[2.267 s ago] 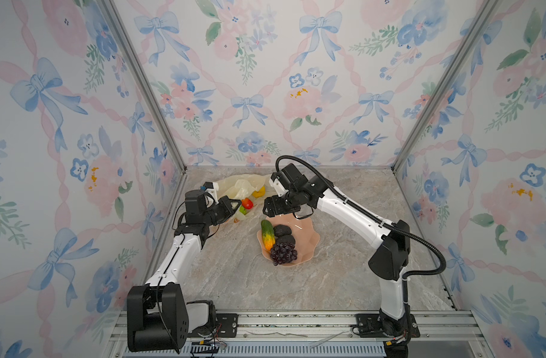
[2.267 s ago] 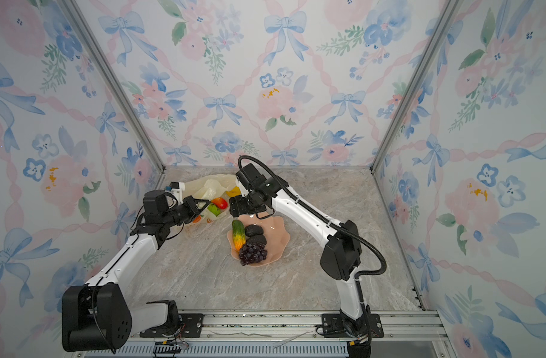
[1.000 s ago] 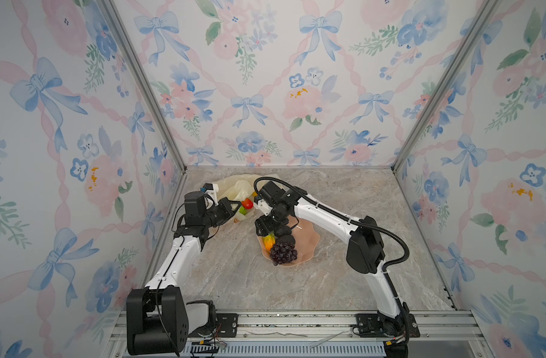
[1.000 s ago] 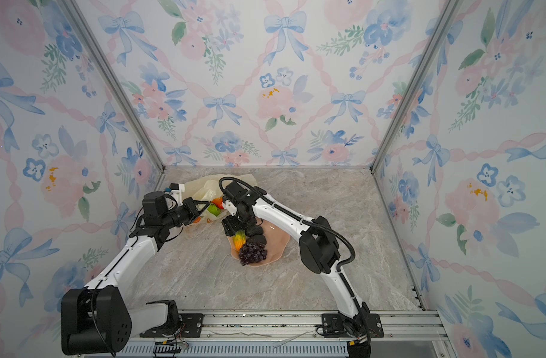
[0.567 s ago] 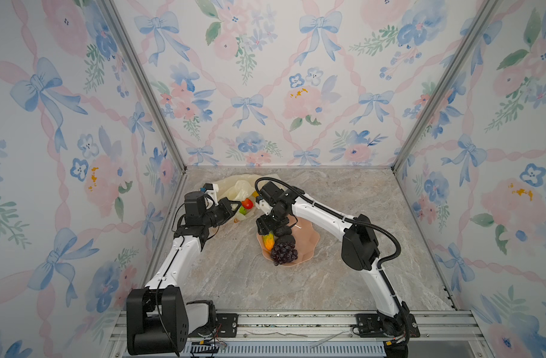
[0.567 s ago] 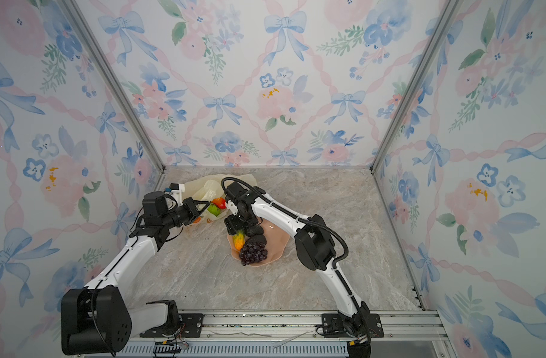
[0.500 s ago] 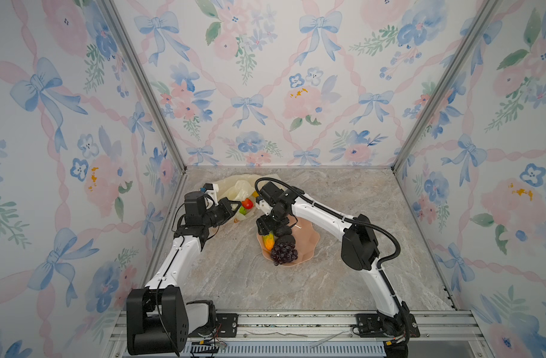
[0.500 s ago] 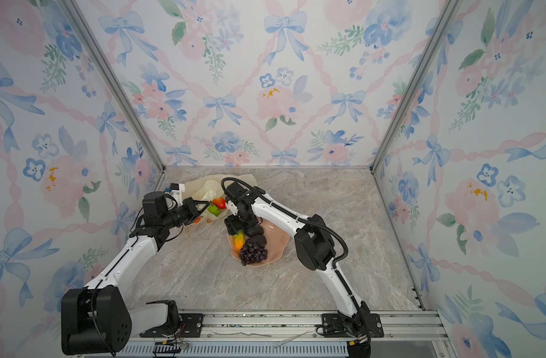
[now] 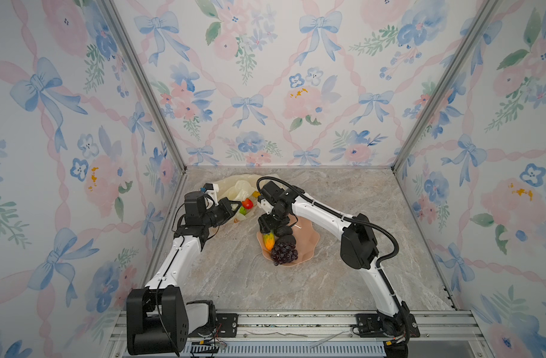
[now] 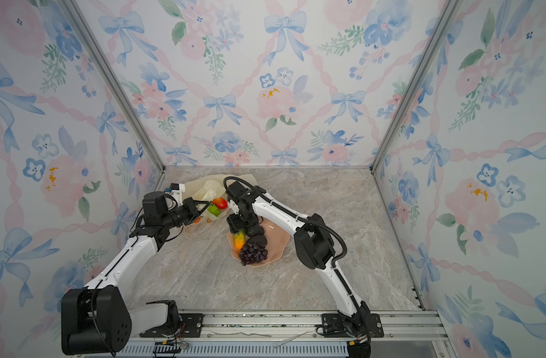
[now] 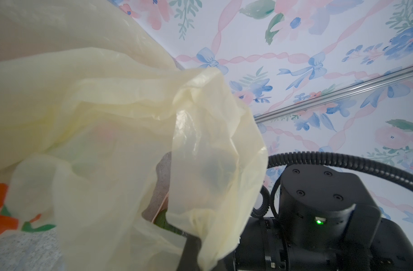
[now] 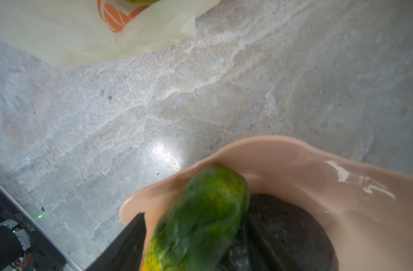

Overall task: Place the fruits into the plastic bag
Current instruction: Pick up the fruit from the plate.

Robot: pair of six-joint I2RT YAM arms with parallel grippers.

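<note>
Right hand, spread wide, straddles cucumber at bowl rim; left hand pinches plastic bag edge.

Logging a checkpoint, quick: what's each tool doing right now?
Left tool: closed on the plastic bag.
Right tool: open, straddling the cucumber.

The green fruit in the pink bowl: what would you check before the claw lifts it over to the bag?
1. Right claw astride the green fruit: ok, the fruit sits between its fingers in the wrist view.
2. Grip firm on it: cannot tell.
3. Left claw shut on the bag: ok.
4. Bag mouth open toward the bowl: ok, it seems; a red fruit shows inside.
5. Green fruit free of its neighbours: not ok, a black fruit lies against it.
</note>
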